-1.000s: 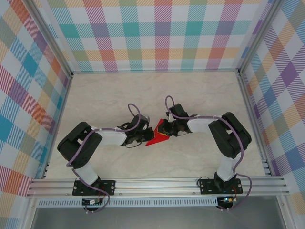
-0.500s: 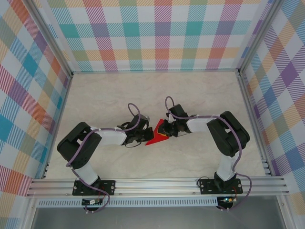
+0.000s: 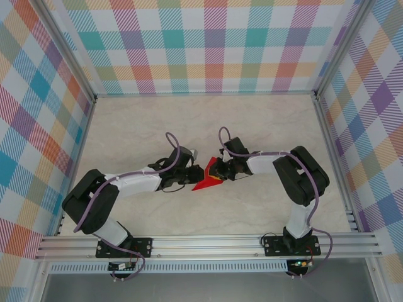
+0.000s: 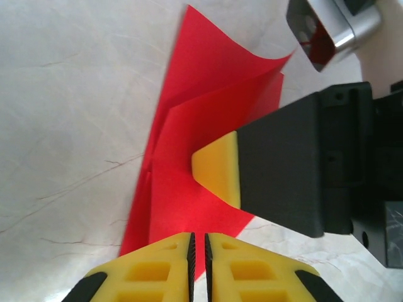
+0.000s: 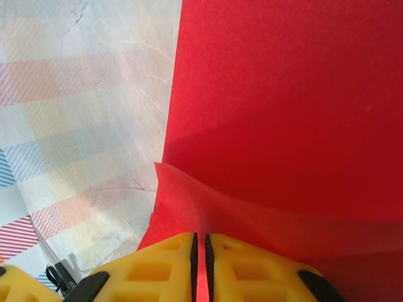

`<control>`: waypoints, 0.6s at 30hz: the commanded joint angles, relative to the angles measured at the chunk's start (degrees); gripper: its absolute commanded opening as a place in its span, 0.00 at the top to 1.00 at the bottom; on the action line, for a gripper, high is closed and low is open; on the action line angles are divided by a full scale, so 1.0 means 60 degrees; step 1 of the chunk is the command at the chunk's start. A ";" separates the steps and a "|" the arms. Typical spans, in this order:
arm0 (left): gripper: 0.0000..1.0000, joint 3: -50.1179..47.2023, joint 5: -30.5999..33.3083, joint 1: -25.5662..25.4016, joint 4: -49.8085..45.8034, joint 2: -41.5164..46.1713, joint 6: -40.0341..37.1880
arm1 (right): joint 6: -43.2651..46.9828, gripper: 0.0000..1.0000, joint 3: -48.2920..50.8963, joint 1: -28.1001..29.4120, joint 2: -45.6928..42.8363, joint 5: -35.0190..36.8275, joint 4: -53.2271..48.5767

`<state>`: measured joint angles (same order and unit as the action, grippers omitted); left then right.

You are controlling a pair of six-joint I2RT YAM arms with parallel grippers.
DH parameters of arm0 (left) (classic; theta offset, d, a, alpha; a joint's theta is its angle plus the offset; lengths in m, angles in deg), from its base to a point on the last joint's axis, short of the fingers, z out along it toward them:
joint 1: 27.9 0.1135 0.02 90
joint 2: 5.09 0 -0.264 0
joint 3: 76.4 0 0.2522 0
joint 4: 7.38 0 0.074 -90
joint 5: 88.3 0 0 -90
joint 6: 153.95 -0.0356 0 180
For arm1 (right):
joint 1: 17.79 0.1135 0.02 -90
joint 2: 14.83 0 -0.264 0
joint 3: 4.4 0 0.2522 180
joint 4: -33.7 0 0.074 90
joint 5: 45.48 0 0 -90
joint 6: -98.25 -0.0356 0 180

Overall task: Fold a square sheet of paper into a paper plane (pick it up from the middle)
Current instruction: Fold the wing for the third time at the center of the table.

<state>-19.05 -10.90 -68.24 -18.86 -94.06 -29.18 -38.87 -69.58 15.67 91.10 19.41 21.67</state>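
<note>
The square sheet of paper (image 3: 206, 180) is bright red and folded into a pointed, layered shape. It lies mid-table between both grippers. My right gripper (image 3: 216, 170) is shut on its right side, and red paper (image 5: 283, 94) fills the slit between the pads at the right gripper (image 5: 199, 236). In the left wrist view one yellow finger (image 4: 220, 167) of the right gripper rests on the paper (image 4: 189, 94), whose far flap curls upward. My left gripper (image 4: 198, 236) hovers at the paper's near corner. Its jaws are almost together, with nothing in the thin slit. From above, the left gripper (image 3: 192, 174) is at the paper's left edge.
The pale marble tabletop (image 3: 208, 126) is ringed by checked walls (image 3: 208, 44) and aluminium rails (image 3: 208, 242) along the near edge. Both arms reach inward and meet at the centre. A shiny metal bracket (image 4: 327, 28) of the right wrist sits close above the paper.
My left arm has stretched out, its elbow swinging left, and its gripper has lifted at the paper's left edge with the pads easing slightly apart. The right gripper and the paper have held still.
</note>
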 commanded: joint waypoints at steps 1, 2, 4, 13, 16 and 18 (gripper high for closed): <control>0.84 -0.0198 -0.0839 0.0109 0.0463 -0.0012 0.0011 | 0.0023 0.84 0.0052 -0.0038 0.0358 0.0288 -0.0290; 0.84 -0.0219 -0.0956 0.0104 0.0537 -0.0084 0.0029 | 0.0004 0.83 0.0044 -0.0038 0.0348 0.0274 -0.0274; 0.84 -0.0251 -0.1068 0.0091 0.0611 -0.0245 0.0079 | -0.0042 0.83 0.0017 -0.0038 0.0292 0.0284 -0.0269; 0.86 -0.0078 -0.0626 0.0095 0.0401 -0.0983 0.0025 | -0.0182 0.83 -0.0091 -0.0038 0.0205 0.0243 -0.0306; 0.87 -0.0012 -0.0233 0.0087 0.0225 -0.1134 0.0007 | -0.0181 0.83 -0.0088 -0.0031 0.0177 0.0234 -0.0315; 0.88 -0.0009 -0.0011 0.0087 0.0123 -0.1179 -0.0026 | -0.0186 0.83 -0.0102 -0.0038 0.0145 0.0229 -0.0319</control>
<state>-19.75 -13.63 -68.24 -16.50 -100.34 -28.83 -39.50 -69.73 15.62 91.10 19.11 21.83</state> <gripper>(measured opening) 0.123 0.170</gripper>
